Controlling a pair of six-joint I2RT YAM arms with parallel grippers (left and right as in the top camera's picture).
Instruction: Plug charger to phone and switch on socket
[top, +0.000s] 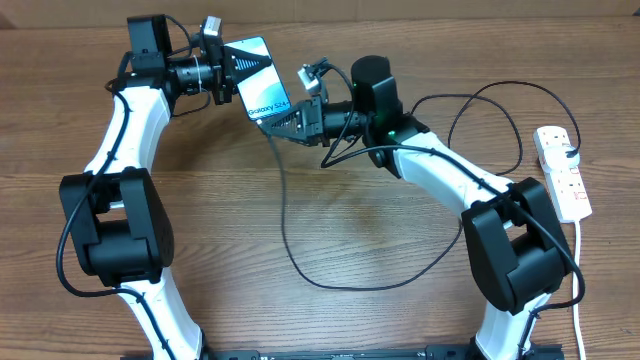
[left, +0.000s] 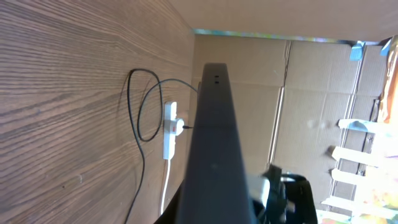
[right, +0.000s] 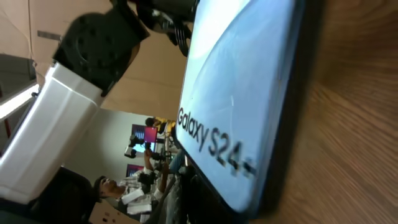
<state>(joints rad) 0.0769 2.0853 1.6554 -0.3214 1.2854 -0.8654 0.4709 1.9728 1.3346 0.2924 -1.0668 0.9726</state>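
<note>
The phone (top: 255, 68) is held up off the table at the back, its light blue screen with "Galaxy" text facing up. My left gripper (top: 230, 80) is shut on its far end. In the left wrist view the phone (left: 211, 143) shows as a dark edge running out from the jaws. My right gripper (top: 283, 122) is shut at the phone's near end, and the thin black charger (top: 300, 265) cable runs out of it. The connector tip is hidden. The right wrist view has the phone (right: 242, 87) screen in its middle. The white socket (top: 563, 175) lies at the right edge.
The charger cable loops widely over the middle of the table and back to a white plug (top: 571, 153) in the socket. The socket (left: 169, 130) and cable (left: 142, 112) also show far off in the left wrist view. Cardboard walls stand behind the table.
</note>
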